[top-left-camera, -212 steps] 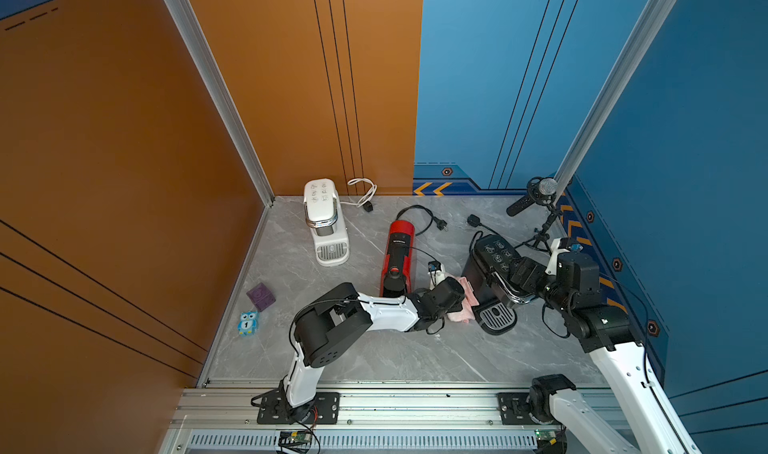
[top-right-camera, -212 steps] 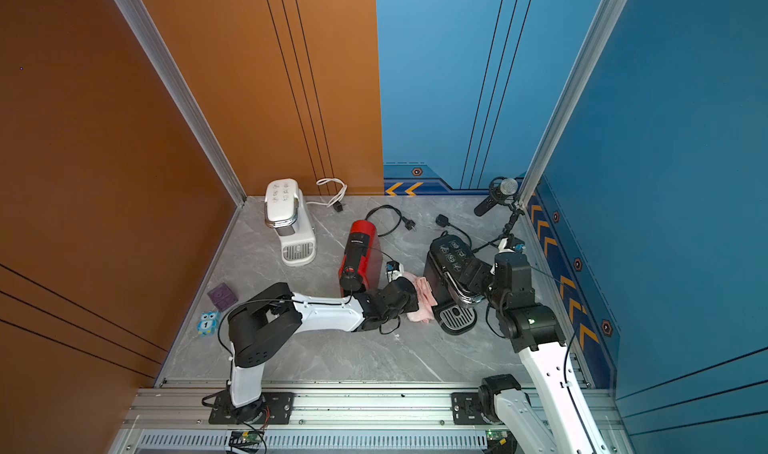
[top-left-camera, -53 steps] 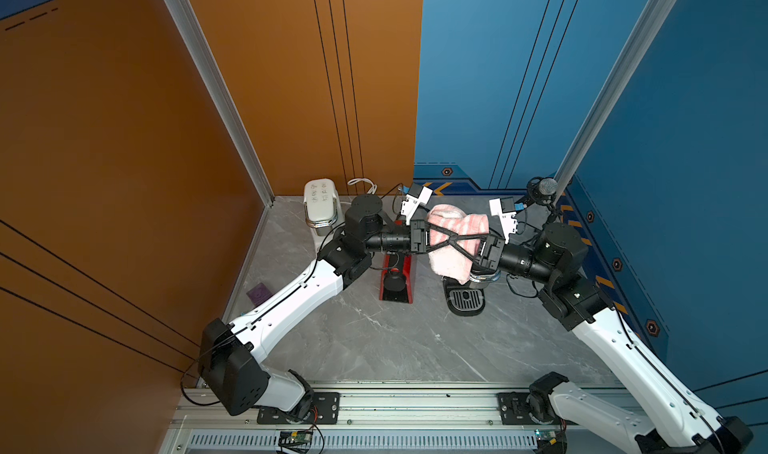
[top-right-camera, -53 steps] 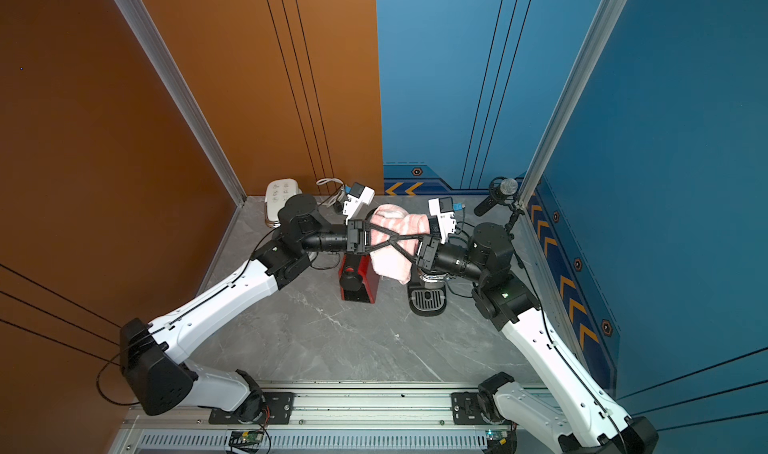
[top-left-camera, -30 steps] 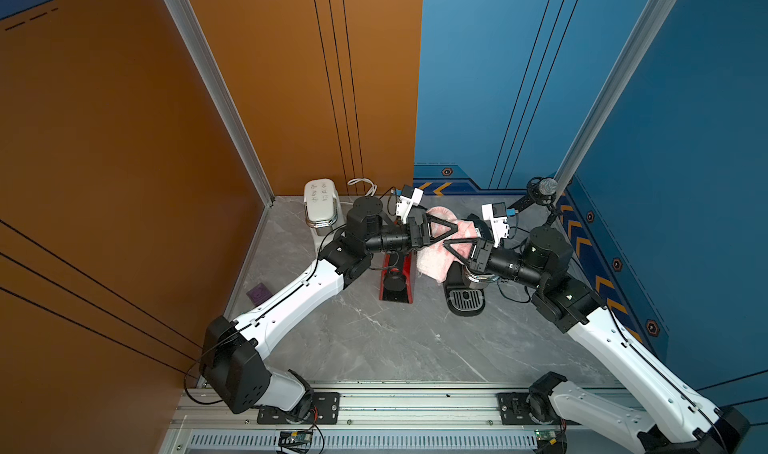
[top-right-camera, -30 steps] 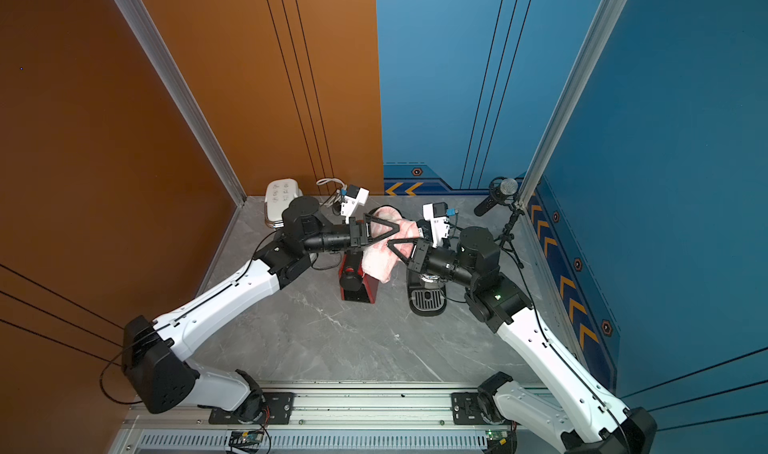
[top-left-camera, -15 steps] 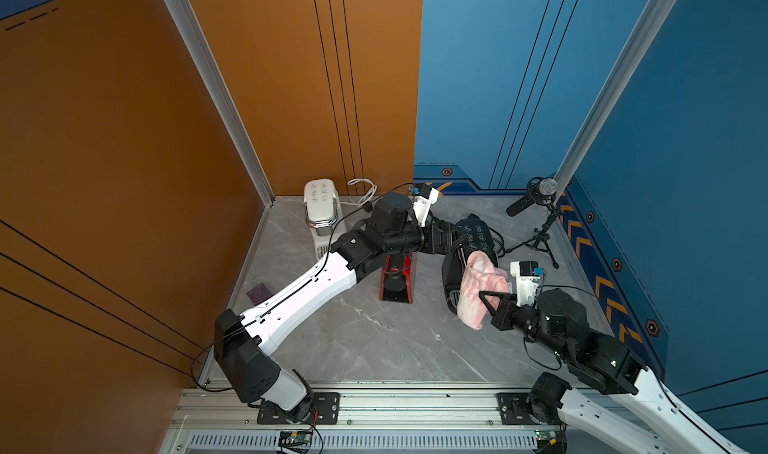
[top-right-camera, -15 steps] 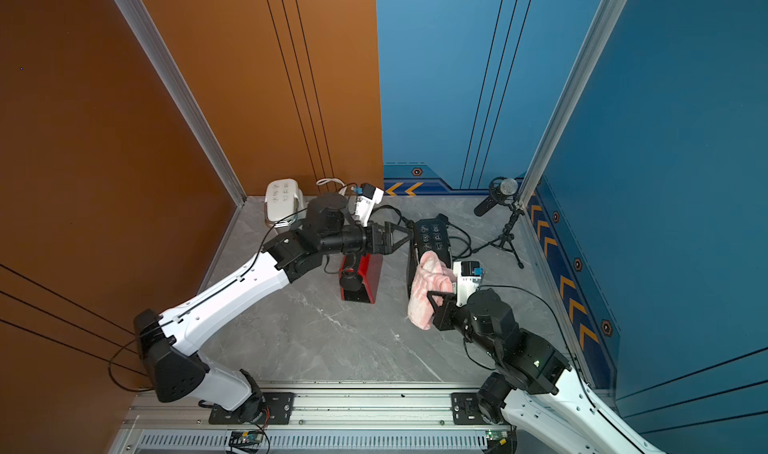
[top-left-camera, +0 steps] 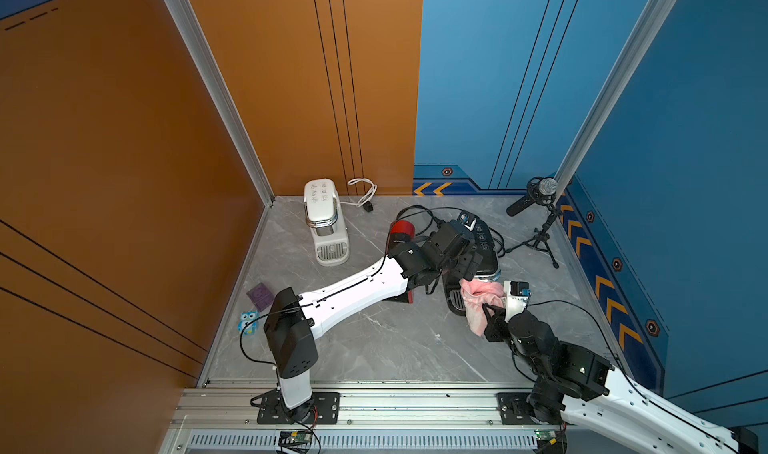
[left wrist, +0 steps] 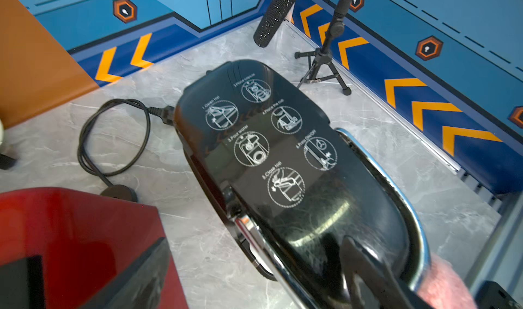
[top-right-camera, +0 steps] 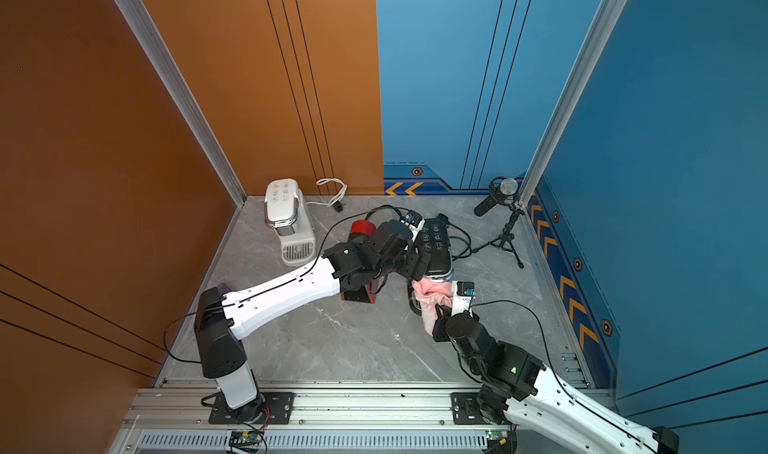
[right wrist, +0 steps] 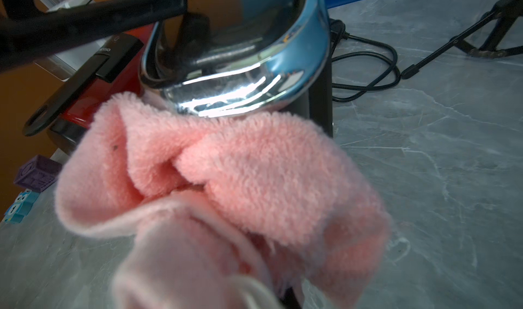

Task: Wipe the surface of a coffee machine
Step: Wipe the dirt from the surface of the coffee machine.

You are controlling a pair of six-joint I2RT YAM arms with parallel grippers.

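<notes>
Reaches the left arm (top-left-camera: 357,291) long and high to the black coffee machine (top-left-camera: 484,237), beside the red machine (top-left-camera: 402,228). Bends the right arm (top-left-camera: 561,360) down toward its front. Presses the pink cloth (top-left-camera: 478,302) on the shiny rim. Holds the left gripper (top-left-camera: 467,264) wide apart by the top, maybe touching. Pinches the cloth tight in the right gripper (top-left-camera: 489,309).

Even bright light; glare on chrome rim (right wrist: 240,89); blurred cloth (right wrist: 198,265) foreground.

pink cloth (top-left-camera: 478,300) lowered, against coffee machine (top-left-camera: 484,244) front
</notes>
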